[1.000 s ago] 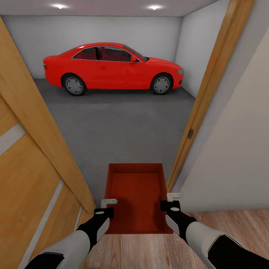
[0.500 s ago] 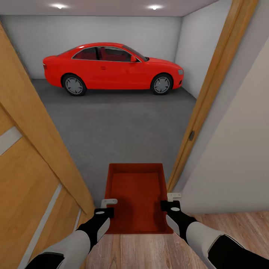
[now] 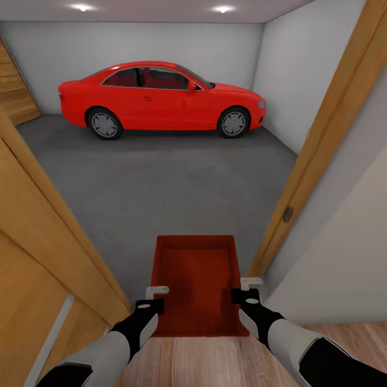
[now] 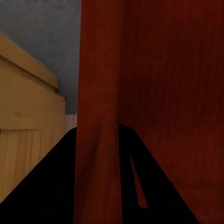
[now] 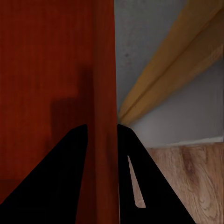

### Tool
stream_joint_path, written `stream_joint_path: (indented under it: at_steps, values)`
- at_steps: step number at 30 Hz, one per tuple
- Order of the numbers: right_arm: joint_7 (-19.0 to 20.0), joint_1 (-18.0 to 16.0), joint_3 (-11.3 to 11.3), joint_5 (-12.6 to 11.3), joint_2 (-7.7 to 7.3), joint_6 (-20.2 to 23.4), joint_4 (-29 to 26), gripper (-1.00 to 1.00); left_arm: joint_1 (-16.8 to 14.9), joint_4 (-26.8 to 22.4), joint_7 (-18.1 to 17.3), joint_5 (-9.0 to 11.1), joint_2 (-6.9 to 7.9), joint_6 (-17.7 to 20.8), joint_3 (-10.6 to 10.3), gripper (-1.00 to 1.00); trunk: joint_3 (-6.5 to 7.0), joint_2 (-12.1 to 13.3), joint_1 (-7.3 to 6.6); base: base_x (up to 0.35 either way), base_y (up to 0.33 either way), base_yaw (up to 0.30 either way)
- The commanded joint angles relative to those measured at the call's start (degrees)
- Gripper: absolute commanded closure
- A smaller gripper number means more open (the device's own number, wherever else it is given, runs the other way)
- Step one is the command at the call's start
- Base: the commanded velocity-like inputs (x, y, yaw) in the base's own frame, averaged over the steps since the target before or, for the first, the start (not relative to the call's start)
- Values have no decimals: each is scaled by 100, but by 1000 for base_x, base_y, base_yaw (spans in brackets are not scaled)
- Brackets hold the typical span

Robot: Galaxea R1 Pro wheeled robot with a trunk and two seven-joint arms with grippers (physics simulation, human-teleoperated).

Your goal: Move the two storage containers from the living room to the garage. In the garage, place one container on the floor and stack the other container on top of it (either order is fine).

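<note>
One container [image 3: 194, 282] held level at the doorway, over the edge where wood planks meet the garage floor [image 3: 161, 183]. Left gripper [image 3: 152, 299] clamped on its left wall, fingers [image 4: 56, 186] either side of the thin wall [image 4: 95, 140]. Right gripper [image 3: 246, 289] clamped likewise on the right wall [image 5: 105, 93]. Open oak door [image 3: 37, 252] at left, door frame [image 3: 322, 145] at right. Red car [image 3: 161, 99] parked by the far wall.
</note>
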Motion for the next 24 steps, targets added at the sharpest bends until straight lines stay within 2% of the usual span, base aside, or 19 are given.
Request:
stream_joint_path:
  at_steps: [1,10,19,24]
  values:
    - [-236,-7,-41,-138,-1,-39,126,100,0,-31,83,-122,48,40,-103,100,-8,-8,6,322,0,0]
    - [-236,-7,-41,-138,-1,-39,126,100,0,-52,83,-122,47,31,-103,100,-8,-8,6,311,0,0]
    - [-236,-7,-41,-138,-1,-39,126,100,0,-57,75,-116,47,33,-103,100,-8,-8,6,46,127,0]
    - [-236,-6,-41,-138,-1,-39,126,100,0,-57,82,-122,47,31,-103,100,-8,-8,6,4,24,0]
